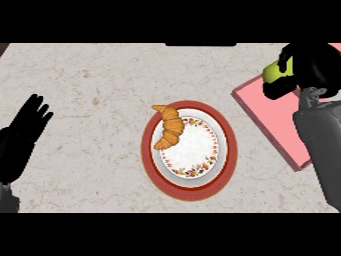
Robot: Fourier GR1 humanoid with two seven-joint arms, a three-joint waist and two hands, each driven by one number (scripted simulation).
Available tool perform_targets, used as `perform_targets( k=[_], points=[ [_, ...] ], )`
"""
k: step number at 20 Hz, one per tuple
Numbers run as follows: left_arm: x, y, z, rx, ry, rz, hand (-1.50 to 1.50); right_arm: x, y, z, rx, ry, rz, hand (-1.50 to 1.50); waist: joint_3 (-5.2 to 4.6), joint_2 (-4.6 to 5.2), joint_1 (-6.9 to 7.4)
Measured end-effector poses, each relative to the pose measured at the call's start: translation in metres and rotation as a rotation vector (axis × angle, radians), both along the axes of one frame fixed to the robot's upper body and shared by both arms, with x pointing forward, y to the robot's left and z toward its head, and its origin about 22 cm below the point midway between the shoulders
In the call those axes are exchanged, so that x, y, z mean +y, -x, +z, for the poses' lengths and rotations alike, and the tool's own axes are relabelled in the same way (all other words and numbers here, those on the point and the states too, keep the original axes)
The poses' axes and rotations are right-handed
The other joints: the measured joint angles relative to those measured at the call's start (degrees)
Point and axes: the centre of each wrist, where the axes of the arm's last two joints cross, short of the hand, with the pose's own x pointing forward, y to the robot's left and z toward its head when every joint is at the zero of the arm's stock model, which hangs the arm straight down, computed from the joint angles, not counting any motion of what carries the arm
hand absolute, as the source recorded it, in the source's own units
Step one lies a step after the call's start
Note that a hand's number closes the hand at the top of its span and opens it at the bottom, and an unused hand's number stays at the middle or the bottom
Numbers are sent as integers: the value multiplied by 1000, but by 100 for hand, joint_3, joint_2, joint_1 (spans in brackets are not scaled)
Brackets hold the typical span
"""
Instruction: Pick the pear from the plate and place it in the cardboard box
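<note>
Head view is showing the right hand (306, 70) curling round the yellow-green pear (276, 71) over what is probably the pink box (265, 112), so it should be lowering before letting go.

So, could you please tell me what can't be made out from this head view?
- Yellow-green pear: mostly hidden by the curled black right hand; its full shape is unseen.
- Pink flat-looking container: covered by the right hand and grey forearm and cut by the right edge; walls and depth can't be judged.
- Left hand, open at the left edge: its forearm is cut off.
- Round red-rimmed floral plate: the part under the golden croissant is hidden.
</note>
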Motion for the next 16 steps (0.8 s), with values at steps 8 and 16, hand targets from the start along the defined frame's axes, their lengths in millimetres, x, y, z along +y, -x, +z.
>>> perform_targets(
  k=[8, 16],
  points=[
    [1, 7, 3, 0, -6, 7, 0, -21, 7, -45, 84, -119, 9, -150, 2, -14, -17],
    [4, 7, 5, 1, -4, 18, 0, -35, 18, -30, -240, -386, -19, -150, 6, -25, -54]
  ],
)
